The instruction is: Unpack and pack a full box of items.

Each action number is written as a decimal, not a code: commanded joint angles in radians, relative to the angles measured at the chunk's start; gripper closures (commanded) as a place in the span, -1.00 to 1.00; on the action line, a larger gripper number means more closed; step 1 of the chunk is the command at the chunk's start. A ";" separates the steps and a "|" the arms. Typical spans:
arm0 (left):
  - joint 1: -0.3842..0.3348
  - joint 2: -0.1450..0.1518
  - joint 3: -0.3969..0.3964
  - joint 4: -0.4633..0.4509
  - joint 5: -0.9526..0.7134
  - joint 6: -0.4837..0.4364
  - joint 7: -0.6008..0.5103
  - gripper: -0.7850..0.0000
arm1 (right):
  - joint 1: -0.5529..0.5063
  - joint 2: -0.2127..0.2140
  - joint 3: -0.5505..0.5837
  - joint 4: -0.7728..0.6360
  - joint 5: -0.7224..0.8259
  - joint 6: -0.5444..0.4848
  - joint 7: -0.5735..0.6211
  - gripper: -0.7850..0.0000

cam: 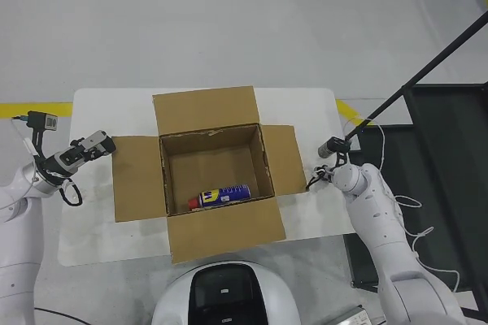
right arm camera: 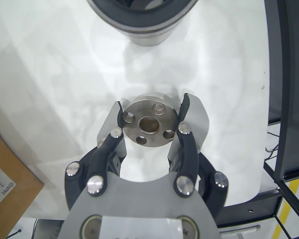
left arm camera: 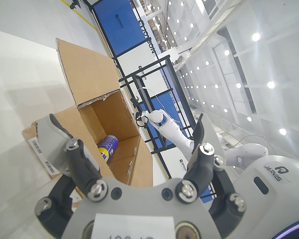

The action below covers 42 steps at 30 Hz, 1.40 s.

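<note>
An open cardboard box [cam: 205, 109] stands in the middle of the white table [cam: 98, 236], all its flaps folded out. Inside it lies a blue spray can [cam: 225, 196], also visible down in the box [left arm camera: 87, 75] as a blue can [left arm camera: 108, 145]. My right gripper [right arm camera: 151, 111] is opening around a round metal flange [right arm camera: 149, 124] at the table surface, right of the box [cam: 315, 179]. A grey-and-black cylinder [right arm camera: 142, 8] stands just beyond it [cam: 334, 148]. My left gripper [left arm camera: 125, 125] is open and empty, raised left of the box [cam: 106, 146].
A black metal rack [cam: 447, 154] stands close against the table's right edge. A box flap with a label [right arm camera: 7, 172] lies close beside my right gripper. Bare table shows at the front left and far left corners.
</note>
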 commanded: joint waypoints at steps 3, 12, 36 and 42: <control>0.000 0.000 0.000 0.000 0.000 0.000 0.000 -1.00 | -0.009 0.005 0.018 -0.016 0.009 0.004 -0.014 -1.00; 0.000 0.000 0.000 0.000 0.000 0.000 0.000 -1.00 | -0.167 0.031 0.119 -0.329 0.023 0.013 0.038 -1.00; 0.000 0.000 0.000 0.000 0.000 0.000 0.000 -1.00 | -0.035 0.028 -0.209 -0.703 0.162 -0.485 0.224 -1.00; 0.000 0.000 0.000 0.000 0.000 0.000 0.000 -1.00 | 0.007 0.023 -0.253 -0.656 0.190 -0.516 0.269 -1.00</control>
